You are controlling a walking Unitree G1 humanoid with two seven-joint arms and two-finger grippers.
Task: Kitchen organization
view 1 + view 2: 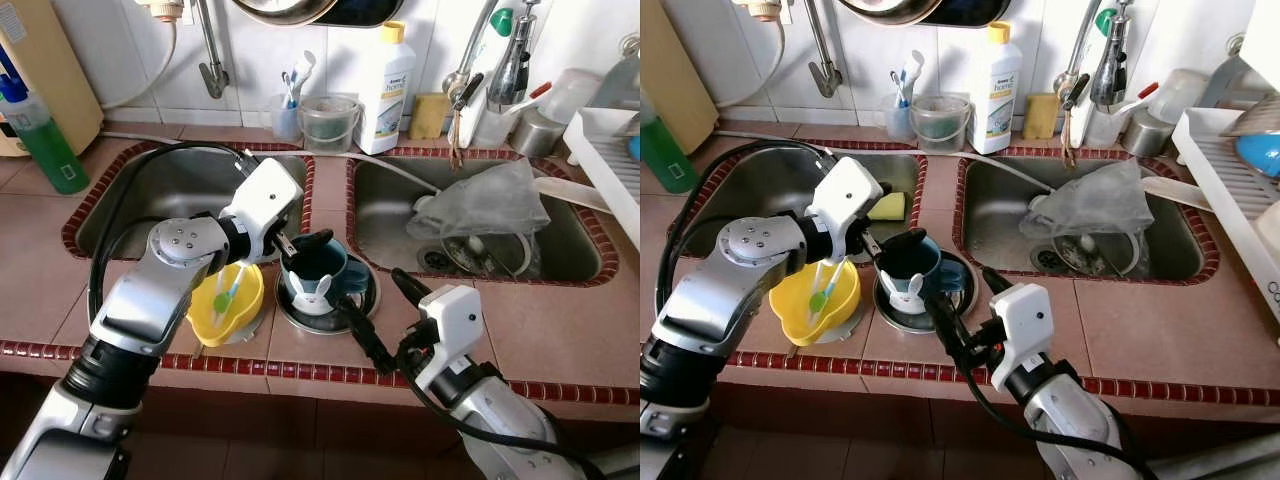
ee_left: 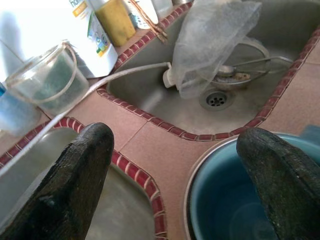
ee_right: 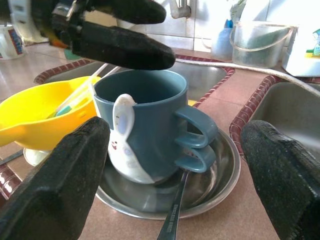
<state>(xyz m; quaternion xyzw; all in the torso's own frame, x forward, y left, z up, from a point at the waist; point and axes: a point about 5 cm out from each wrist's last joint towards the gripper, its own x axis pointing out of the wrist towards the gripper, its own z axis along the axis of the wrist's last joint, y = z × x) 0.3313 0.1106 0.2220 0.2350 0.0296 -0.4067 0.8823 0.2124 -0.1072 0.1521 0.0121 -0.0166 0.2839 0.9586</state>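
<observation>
1. Leftmost, a green bottle (image 1: 40, 130) stands on the tiled table (image 1: 560, 330) beside the left sink basin (image 1: 170, 200).
2. Yellow bowl (image 1: 228, 305), at the table's front edge, holds a green-headed utensil, possibly a toothbrush (image 1: 228, 292); the bowl sits just left of the steel plate.
3. Left claw (image 1: 296, 248), fingers spread and gripping nothing, hangs over the blue mug's rim; one finger (image 2: 75, 185) is outside the mug on the left sink's side, the other above its mouth.
4. Steel plate (image 1: 365, 300), on the strip of table between the two basins, carries the stacked blue mugs (image 3: 145, 125), upright, with a white rabbit figure (image 3: 121, 135) at the front and handles (image 3: 197, 137) turned toward the right sink. A spoon (image 3: 175, 210) lies on the plate under the handles.
5. Right claw (image 1: 385, 325), fingers wide apart and empty, sits low at the table's front edge, aimed at the mugs, which lie straight ahead between its fingers. Judgement: the left claw is nearer and is placed for a rim grasp from above.
6. Right sink basin (image 1: 480, 215) holds a plastic bag (image 1: 490, 200) over dishes.
</observation>
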